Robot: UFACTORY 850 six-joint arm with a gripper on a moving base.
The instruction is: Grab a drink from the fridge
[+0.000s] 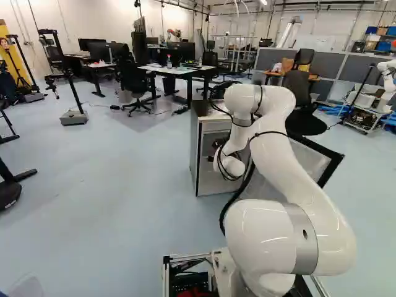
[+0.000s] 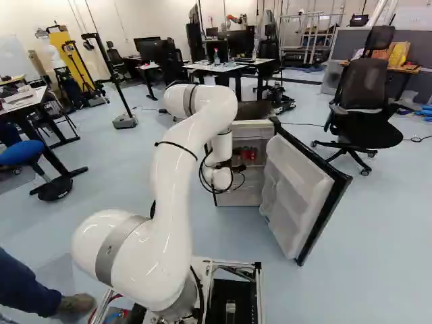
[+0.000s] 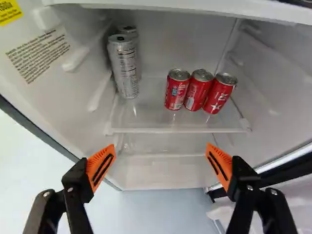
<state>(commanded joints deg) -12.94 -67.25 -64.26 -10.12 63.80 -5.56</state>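
In the right base view my gripper (image 2: 236, 166) is at the front opening of the small fridge (image 2: 241, 196), mostly hidden by the wrist. The fridge door (image 2: 297, 192) stands wide, swung out to the right. In the wrist view the gripper (image 3: 161, 147) is open, with nothing between its orange pads. Ahead of it, on a glass shelf (image 3: 170, 129), three short red cans (image 3: 177, 89) (image 3: 199, 89) (image 3: 220, 93) stand upright in a row. Two tall silver cans (image 3: 125, 66) (image 3: 128, 31), one behind the other, stand near the side wall on the same shelf.
The shelf's front edge crosses between the gripper and the cans. Side walls flank the shelf, and a white ledge (image 3: 185, 13) runs above it. An office chair (image 2: 364, 115) stands beyond the door. Desks (image 1: 176, 70) are farther back; another robot (image 1: 388, 77) is at the far right.
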